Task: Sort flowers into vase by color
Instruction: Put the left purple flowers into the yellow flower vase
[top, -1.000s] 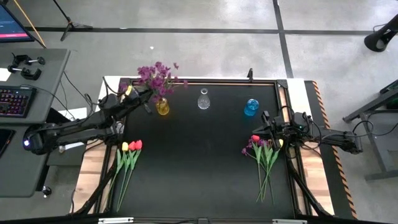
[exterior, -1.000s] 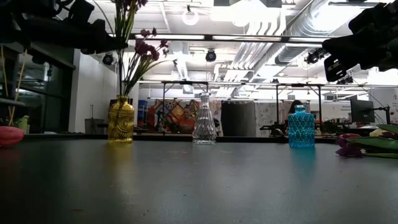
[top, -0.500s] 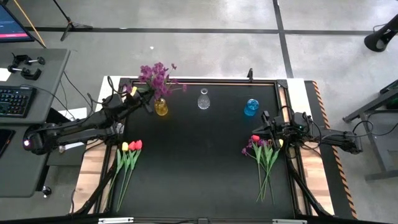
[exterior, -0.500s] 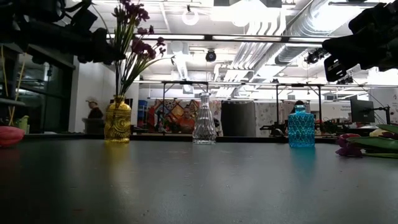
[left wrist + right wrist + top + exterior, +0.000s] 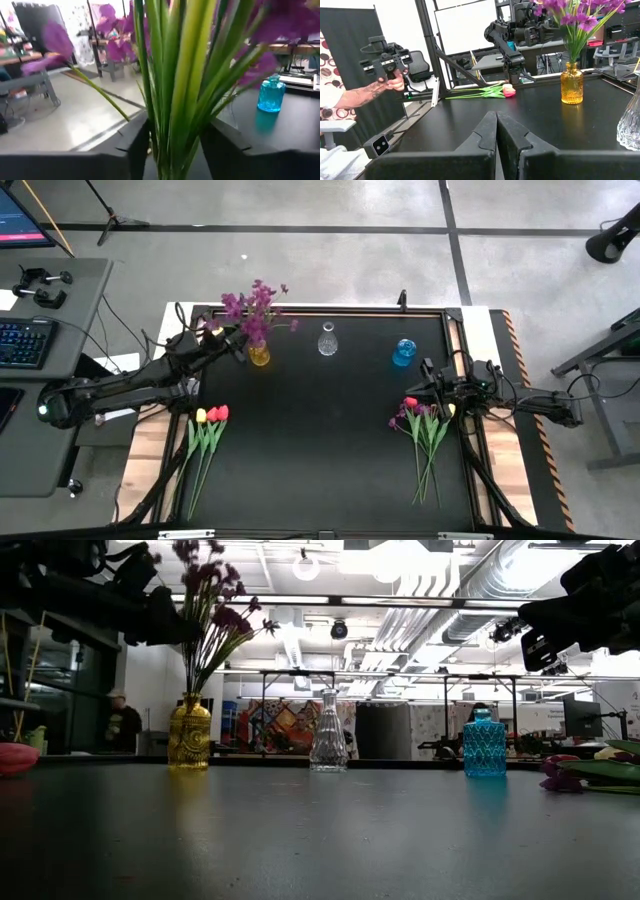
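Observation:
A bushy purple flower spray point(image 5: 255, 308) stands upright with its stems down in the yellow vase point(image 5: 259, 356) at the far left. My left gripper point(image 5: 232, 336) is beside the spray, above the vase. Its fingers are open, one on either side of the green stems point(image 5: 172, 100). Yellow and red tulips point(image 5: 210, 416) lie flat near the left edge. A mixed bunch with a red tulip point(image 5: 410, 402) and purple blooms lies near the right edge. My right gripper point(image 5: 428, 378) hovers shut just beyond that bunch, touching nothing. My left gripper comes level from the table's left, its fingers point(image 5: 132, 145) standing on either side of the spray's green stems point(image 5: 175, 120) well above the vase. I cannot tell whether either finger touches the stems. The spray stands upright in the yellow vase point(image 5: 190, 735).
A clear glass vase point(image 5: 327, 340) and a blue vase point(image 5: 403, 352) stand in the far row, to the right of the yellow one. The black mat point(image 5: 320, 460) is bare between the two flower piles. A person's hand with a controller point(image 5: 385, 70) shows beyond the table.
The purple spray still stands in the yellow vase, and more of its blossoms now show in the low view. My left gripper has drawn back a little toward the table's left edge.

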You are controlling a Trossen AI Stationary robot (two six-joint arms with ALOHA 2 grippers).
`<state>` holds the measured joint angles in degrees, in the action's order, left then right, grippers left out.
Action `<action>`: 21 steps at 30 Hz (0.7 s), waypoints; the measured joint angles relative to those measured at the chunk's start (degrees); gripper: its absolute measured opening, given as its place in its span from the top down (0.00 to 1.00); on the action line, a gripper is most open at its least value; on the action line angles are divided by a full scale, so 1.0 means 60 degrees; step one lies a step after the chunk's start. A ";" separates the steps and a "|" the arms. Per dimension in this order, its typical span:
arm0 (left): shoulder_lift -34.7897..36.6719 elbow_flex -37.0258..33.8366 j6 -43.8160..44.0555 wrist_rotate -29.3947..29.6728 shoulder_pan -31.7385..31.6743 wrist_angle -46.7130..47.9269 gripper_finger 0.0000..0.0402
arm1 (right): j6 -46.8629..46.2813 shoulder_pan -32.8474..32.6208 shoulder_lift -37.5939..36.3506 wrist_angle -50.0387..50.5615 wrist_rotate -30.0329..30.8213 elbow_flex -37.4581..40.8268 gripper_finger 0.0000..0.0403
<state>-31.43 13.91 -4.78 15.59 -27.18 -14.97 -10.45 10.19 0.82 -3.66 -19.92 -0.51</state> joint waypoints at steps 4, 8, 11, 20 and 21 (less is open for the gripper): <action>0.0172 0.0172 0.0418 0.0000 0.0000 0.0943 0.51 | 0.0002 -0.0001 -0.0001 0.0001 0.0000 0.0000 1.00; 0.0390 0.0562 0.0612 0.0000 0.0000 0.1855 0.45 | 0.0002 -0.0002 0.0000 0.0000 0.0000 0.0000 1.00; 0.0610 0.0979 0.0616 0.0002 0.0000 0.2972 0.42 | -0.0001 -0.0001 -0.0001 0.0001 0.0001 0.0000 1.00; 0.0982 0.2319 0.1427 0.0000 0.0000 0.6230 0.40 | -0.0001 -0.0002 -0.0004 0.0003 0.0000 0.0000 1.00; 0.0982 0.2446 0.1489 0.0000 0.0000 0.6526 0.40 | 0.0002 -0.0002 -0.0004 0.0000 0.0003 0.0000 1.00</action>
<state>-25.54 28.59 4.16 15.59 -27.18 24.18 -10.44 10.17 0.80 -3.66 -19.90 -0.51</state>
